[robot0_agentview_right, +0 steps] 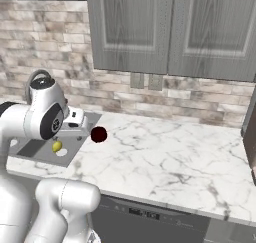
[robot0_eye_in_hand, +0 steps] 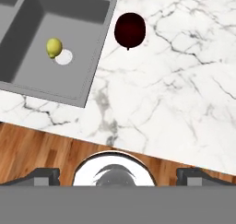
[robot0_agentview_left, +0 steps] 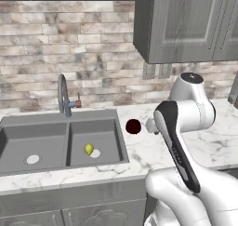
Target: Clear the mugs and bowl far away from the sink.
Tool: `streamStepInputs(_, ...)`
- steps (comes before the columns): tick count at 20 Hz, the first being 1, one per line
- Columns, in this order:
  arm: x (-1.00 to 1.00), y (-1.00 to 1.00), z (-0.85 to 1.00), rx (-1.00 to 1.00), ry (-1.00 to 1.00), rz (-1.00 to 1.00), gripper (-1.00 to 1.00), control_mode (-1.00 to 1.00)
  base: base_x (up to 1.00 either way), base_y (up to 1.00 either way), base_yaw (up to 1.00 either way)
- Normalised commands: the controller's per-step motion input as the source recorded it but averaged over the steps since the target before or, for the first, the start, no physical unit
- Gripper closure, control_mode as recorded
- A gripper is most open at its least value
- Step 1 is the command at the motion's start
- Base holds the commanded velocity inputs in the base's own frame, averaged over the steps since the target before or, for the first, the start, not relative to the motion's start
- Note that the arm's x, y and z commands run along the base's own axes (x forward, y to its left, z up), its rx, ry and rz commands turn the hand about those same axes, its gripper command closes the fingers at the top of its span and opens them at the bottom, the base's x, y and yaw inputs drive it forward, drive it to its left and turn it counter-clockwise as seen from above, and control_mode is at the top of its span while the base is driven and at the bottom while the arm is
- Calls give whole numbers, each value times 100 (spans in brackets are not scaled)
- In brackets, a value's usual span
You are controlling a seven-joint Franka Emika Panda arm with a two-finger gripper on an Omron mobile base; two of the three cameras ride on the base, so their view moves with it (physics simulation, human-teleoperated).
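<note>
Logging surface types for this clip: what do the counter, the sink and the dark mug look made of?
Counter: polished white marble or a look-alike, going by grey veining. Sink: matte grey, metal or composite; flat, no glints. Dark mug: dull dark maroon, probably ceramic; too small to confirm.

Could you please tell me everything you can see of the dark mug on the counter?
The mug is small, round and dark maroon, almost black, with a smooth, dull look. It stands upright on the white marbled counter, just beside the sink, close to the edge of the basin that holds a yellow fruit. In the hand view a small nub, perhaps its handle, sticks out from one side. Nothing but the counter touches it.
</note>
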Motion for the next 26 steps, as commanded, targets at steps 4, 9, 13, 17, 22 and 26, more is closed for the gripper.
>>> streamStepInputs(4, 49, -13, -3, 0, 0, 0, -100, -100, 0, 0, 0)
streamStepInputs(9, 46, -4, -12, 0, 0, 0, -100, -100, 0, 0, 0)
streamStepInputs(13, 43, 0, -24, 0, 2, 0, -100, -100, 0, 0, 0)
streamStepInputs(17, 38, 0, -33, 0, 5, 0, -100, -100, 0, 0, 0)
streamStepInputs(22, 33, 0, -33, 0, 7, 0, -100, -100, 0, 0, 0)
streamStepInputs(26, 23, 0, -25, 0, 5, 0, -100, -100, 0, 0, 0)
